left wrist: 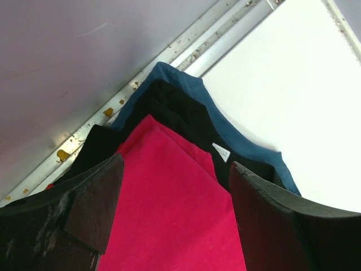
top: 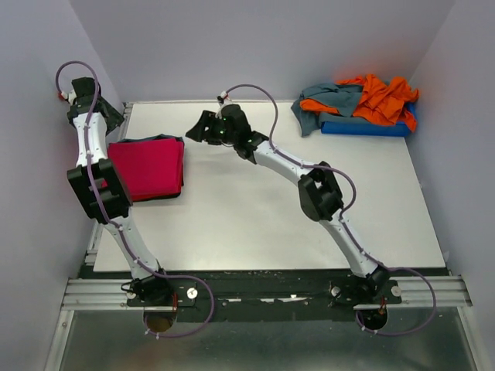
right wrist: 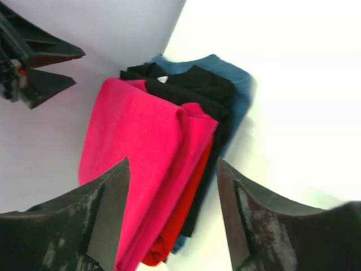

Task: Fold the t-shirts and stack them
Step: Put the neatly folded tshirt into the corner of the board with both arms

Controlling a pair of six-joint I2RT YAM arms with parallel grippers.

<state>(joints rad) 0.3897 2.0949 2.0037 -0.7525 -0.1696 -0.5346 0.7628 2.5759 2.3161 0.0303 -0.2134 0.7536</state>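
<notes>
The tabletop (top: 263,224) fills most of my top view, pale and flat; the two arms come next, the left arm (top: 100,193) running up the 9 o'clock edge and the right arm (top: 325,197) leaning from 5 o'clock across toward 11 o'clock; at 9 o'clock, tight to the left rim, lies a folded stack with the magenta-pink tee (top: 151,166) on top; my right wrist camera shows the layers under it, a red tee (right wrist: 180,220) directly beneath, then a black tee (right wrist: 197,84), then a teal-blue tee (right wrist: 234,76) at the bottom, its edges showing past the others; at 1 o'clock, in the far right corner, an unfolded heap sits on the blue tray (top: 363,127), the orange tee (top: 383,97) to the right and the grey-teal tee (top: 329,100) draped off the tray's left end onto the tabletop; the right gripper (top: 207,127) hangs over bare tabletop just off the stack's 2 o'clock corner, its jaws spread with nothing between them and clear of the cloth; the left gripper (top: 108,116) hovers at the stack's 10 o'clock corner, close to the wall, jaws likewise wide apart and empty, and its camera looks down on the pink top layer; smallest of all, a white neck label (left wrist: 221,151) shows on the black tee.
</notes>
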